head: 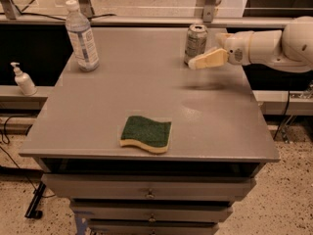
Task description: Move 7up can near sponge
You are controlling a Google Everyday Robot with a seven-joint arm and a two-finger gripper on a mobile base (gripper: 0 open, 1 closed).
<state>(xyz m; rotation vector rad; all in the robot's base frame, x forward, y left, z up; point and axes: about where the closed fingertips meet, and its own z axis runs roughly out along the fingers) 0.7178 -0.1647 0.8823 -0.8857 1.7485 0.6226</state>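
The 7up can (196, 43) stands upright at the back right of the grey table (146, 82). The sponge (146, 133), dark green on top with pale yellow foam below, lies flat near the table's front edge, well in front of the can and to its left. My gripper (196, 61) reaches in from the right on a white arm (274, 45). Its tip is just in front of the can's lower right side, a little above the table. I cannot tell whether it touches the can.
A clear plastic water bottle (82, 38) stands at the back left of the table. A white pump dispenser (23, 80) sits on a lower ledge to the left. Drawers (149, 192) run below the table's front edge.
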